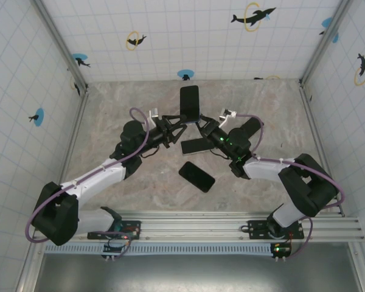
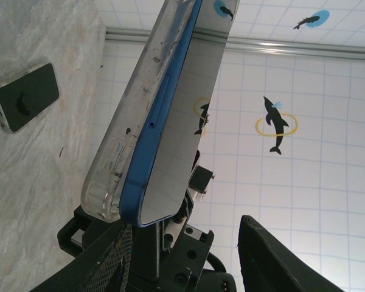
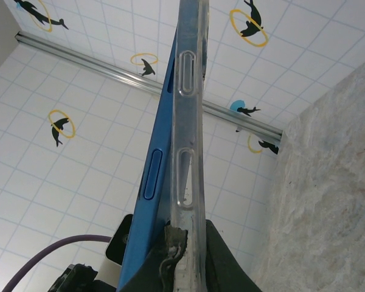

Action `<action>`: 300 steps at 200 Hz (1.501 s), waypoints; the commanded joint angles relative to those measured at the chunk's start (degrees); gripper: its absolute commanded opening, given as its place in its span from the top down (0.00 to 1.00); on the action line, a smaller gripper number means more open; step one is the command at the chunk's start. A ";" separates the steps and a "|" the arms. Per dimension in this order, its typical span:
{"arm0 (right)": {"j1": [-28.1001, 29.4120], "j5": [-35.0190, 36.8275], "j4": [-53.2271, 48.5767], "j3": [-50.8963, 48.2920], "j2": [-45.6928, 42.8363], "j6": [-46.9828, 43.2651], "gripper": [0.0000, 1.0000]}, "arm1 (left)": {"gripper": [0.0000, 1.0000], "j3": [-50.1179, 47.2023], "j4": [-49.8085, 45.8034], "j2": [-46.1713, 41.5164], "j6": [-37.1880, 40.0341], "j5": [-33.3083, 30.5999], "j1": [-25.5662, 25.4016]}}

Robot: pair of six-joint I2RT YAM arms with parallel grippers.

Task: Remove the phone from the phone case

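Note:
A blue phone (image 1: 189, 103) is held roughly flat above the table's middle, partly out of its clear case (image 3: 188, 121). In the left wrist view the blue phone (image 2: 164, 121) has parted from the clear case (image 2: 118, 152) along one long edge. My right gripper (image 3: 194, 234) is shut on the lower edge of the case, with the blue phone (image 3: 155, 182) lying beside its fingers. My left gripper (image 2: 182, 224) is partly open, and the phone's lower corner sits close to its mesh-padded finger (image 2: 106, 261). From above, the left gripper (image 1: 177, 121) and right gripper (image 1: 202, 125) meet under the phone.
A dark phone (image 1: 196, 176) lies flat on the table in front of the arms. Another dark phone (image 1: 198, 145) lies just below the right gripper. A phone with a dark screen (image 2: 27, 97) shows on the marbled table (image 1: 109, 115). Tiled walls close in the back and sides.

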 commanded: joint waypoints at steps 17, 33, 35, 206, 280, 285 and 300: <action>1.00 -0.41 6.68 3.42 -0.11 -0.24 1.00 | 0.51 0.07 1.57 1.03 0.08 0.51 1.65; 1.57 -0.67 6.31 3.75 -0.26 -1.22 1.00 | 0.51 0.01 1.80 1.27 -0.08 -0.77 1.87; 1.65 -0.75 6.19 3.78 -0.27 -1.39 1.00 | 0.51 0.05 1.91 1.33 -0.12 -0.94 1.89; 4.52 5.54 -1.96 4.29 0.15 -2.71 1.00 | 0.87 5.82 -2.11 0.91 3.10 -3.67 1.90; 4.08 9.76 -12.58 4.97 0.45 -1.66 1.00 | 0.98 8.42 -8.12 -2.34 6.15 -4.23 2.19; 4.13 10.06 -12.94 5.01 0.56 -1.51 1.00 | 0.98 8.81 -8.48 -2.56 6.34 -4.16 2.17; 3.74 10.74 -12.87 4.52 0.72 -1.06 1.00 | 0.98 9.41 -9.61 -3.24 7.00 -3.70 2.76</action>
